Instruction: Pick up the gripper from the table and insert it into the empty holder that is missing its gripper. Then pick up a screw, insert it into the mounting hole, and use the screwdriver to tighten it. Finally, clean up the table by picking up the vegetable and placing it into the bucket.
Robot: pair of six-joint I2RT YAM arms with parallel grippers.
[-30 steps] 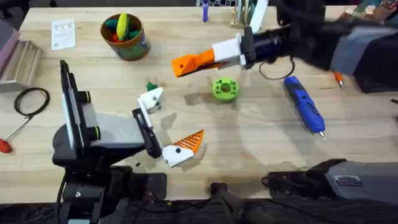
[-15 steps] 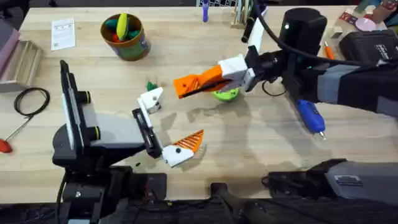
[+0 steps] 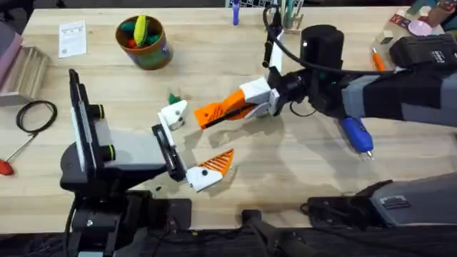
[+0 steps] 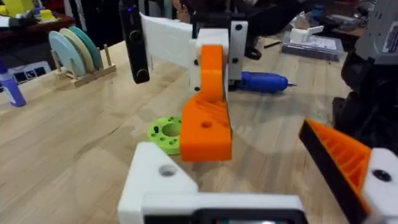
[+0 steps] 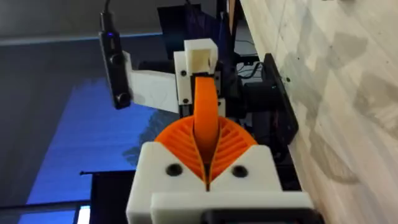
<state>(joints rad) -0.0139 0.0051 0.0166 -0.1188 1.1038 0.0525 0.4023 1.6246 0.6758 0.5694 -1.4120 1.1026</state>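
My right gripper (image 3: 243, 105) reaches in from the right, shut on the orange ribbed gripper (image 3: 214, 112), which it holds above the table. The orange gripper's (image 5: 206, 112) tip points at the white holder (image 5: 200, 55), a short gap away. That bare holder (image 3: 173, 113) is one finger of my open left gripper (image 3: 196, 140); the other finger (image 3: 213, 167) carries an orange pad. The tiny dark green vegetable (image 3: 173, 98) lies just beyond the holder. The bucket (image 3: 145, 44) stands at the back left. The blue screwdriver (image 3: 355, 134) lies partly under the right arm.
A bright green disc (image 4: 165, 132) lies under the held orange gripper. At the left edge are a black cable coil (image 3: 36, 114) and a red-handled tool (image 3: 6, 165). A paper card (image 3: 72, 37) lies beside the bucket. A thin orange pen-like tool (image 3: 377, 58) is far right.
My right arm has swung nearer with the orange gripper, from beyond the green disc to just right of the bare holder, now covering the disc. The left arm has not moved.
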